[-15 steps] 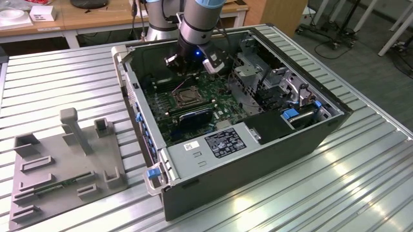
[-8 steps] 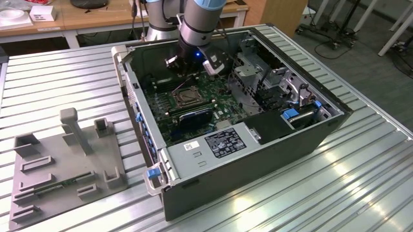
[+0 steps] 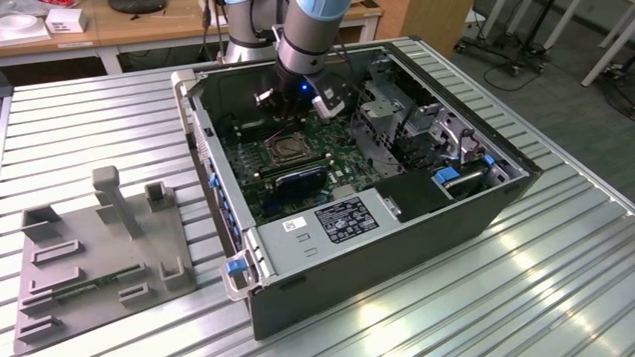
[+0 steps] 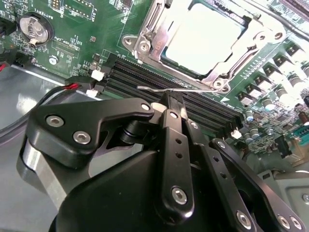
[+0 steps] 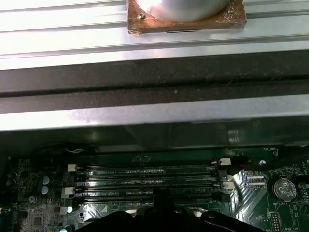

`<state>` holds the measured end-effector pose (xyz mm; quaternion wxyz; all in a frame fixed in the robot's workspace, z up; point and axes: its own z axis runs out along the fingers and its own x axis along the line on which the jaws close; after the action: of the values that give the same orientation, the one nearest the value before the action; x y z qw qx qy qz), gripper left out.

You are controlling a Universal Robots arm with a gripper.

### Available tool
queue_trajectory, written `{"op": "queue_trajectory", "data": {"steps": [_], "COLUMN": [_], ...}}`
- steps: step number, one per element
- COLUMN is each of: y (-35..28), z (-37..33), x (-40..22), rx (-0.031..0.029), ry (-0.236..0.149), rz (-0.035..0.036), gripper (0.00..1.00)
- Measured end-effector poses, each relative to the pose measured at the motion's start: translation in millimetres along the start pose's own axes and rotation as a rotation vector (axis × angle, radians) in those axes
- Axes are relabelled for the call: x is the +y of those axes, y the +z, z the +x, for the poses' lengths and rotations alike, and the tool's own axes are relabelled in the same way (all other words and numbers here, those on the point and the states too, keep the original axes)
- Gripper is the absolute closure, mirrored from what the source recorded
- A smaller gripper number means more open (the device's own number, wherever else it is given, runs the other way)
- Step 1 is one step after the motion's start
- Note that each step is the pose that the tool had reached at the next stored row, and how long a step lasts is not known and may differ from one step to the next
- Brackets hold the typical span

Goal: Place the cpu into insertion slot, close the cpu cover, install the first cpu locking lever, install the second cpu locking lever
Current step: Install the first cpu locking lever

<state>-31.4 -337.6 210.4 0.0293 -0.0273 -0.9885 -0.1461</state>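
The cpu lies flat in the insertion slot, its bright silver top facing up. The cpu cover, a steel frame, lies down around the chip. A thin wire locking lever slants out from the socket's corner over the black memory slots. My gripper is shut, and its black fingertips sit right at this lever's wire, over the memory slots. In the exterior view the gripper reaches down into the open computer case, just behind the socket.
A coin battery and red and black cables lie near the gripper's body. Metal drive cages fill the case at the exterior view's right. A grey fixture plate sits on the ribbed table at the exterior view's left.
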Motion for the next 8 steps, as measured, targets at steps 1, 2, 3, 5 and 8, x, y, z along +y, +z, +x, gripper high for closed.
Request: {"op": "queue_trajectory", "data": {"steps": [1, 2, 3, 5, 8], "y": [0.5, 1.0, 1.3, 1.9, 2.7], "z": [0.0, -0.1, -0.1, -0.2, -0.1], "x": [-0.2, -0.3, -0.3, -0.1, -0.1], "rx": [0.0, 0.0, 0.0, 0.0, 0.0], "ry": [0.0, 0.0, 0.0, 0.0, 0.0], "rz": [0.0, 0.0001, 0.0001, 0.0003, 0.0001], "gripper": [0.89, 0.89, 0.89, 0.89, 0.89]}}
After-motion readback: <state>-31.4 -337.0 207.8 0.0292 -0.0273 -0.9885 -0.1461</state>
